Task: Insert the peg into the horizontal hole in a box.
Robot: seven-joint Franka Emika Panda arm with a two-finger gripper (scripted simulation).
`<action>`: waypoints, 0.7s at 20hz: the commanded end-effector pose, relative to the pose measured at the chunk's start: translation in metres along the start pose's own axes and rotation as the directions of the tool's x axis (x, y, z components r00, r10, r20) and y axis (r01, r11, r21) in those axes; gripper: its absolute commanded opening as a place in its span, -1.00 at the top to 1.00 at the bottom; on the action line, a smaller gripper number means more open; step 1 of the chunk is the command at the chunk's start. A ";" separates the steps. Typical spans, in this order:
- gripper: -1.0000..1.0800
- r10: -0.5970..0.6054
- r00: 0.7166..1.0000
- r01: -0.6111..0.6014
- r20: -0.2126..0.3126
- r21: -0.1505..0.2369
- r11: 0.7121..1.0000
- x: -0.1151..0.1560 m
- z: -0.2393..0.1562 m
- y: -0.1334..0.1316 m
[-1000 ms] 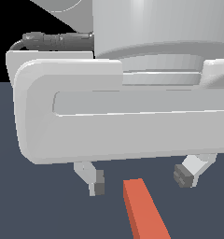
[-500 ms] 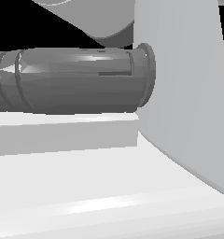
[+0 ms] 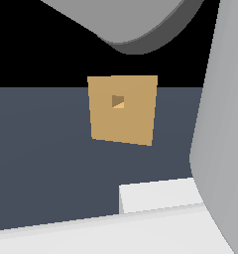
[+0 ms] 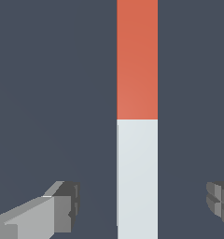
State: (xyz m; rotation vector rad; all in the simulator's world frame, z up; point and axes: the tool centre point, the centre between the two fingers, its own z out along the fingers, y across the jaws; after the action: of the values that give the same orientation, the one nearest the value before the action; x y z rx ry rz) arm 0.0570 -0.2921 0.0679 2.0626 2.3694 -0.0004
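Observation:
The tan-orange box [image 3: 123, 110] stands on the dark floor in the exterior view, its small square hole [image 3: 118, 101] facing the camera. The peg [image 4: 137, 116] lies flat on the floor in the wrist view, one half orange-red, the other white. My gripper [image 4: 142, 203] is open, and its two fingertips [image 4: 67, 205] stand on either side of the white half with clear gaps, not touching it. In the exterior view the peg and the fingers are hidden behind the arm's pale body.
Large grey-white parts of the arm [image 3: 220, 124] fill the exterior view's top, right and lower edge. The dark blue-grey floor [image 3: 41, 158] surrounds the box.
The arm has swept past the exterior camera: a second ago the gripper and peg showed, then only arm housing, and now the box is uncovered.

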 end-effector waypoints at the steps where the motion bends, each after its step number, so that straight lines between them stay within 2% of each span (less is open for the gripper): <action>1: -0.92 -0.001 1.000 0.001 0.000 0.000 1.000 -0.001 0.000 0.001; 7: -0.92 -0.001 1.000 0.001 0.000 0.000 1.000 -0.001 0.010 0.000; 14: -0.92 -0.002 1.000 0.002 0.000 0.000 1.000 -0.003 0.044 0.000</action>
State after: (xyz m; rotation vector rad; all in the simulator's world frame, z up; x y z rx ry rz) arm 0.0577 -0.2943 0.0305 2.0608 2.3718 -0.0003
